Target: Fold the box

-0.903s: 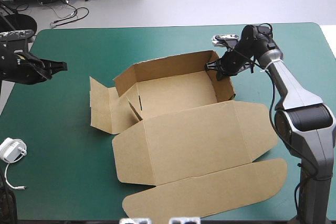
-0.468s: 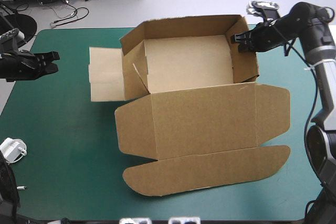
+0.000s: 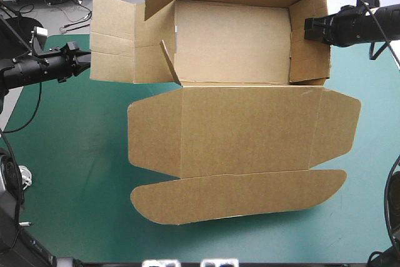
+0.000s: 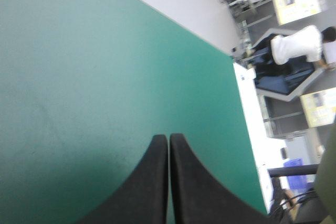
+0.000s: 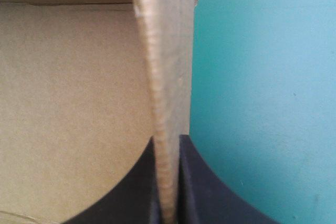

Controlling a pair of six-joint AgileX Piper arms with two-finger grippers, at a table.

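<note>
The brown box [image 3: 237,85] is lifted and tipped toward the camera, its tray open with walls raised and the lid [image 3: 244,132] hanging flat below, a rounded flap at its lower end. My right gripper [image 3: 310,30] is shut on the box's right wall [image 5: 167,108], the board edge running between its fingers. The left gripper [image 3: 82,60] is shut with nothing in it, hovering just beside the loose left flap [image 3: 112,45]; in the left wrist view its fingers [image 4: 169,145] meet over bare teal-green cover.
A white adapter with a cord [image 3: 24,176] lies near the table's left edge. The teal-green cover [image 3: 69,148] shows bare left of the lid and along the front.
The right gripper has raised the box higher and toward the far edge, tipping it more upright. The left gripper has moved right, closer to the left flap.
</note>
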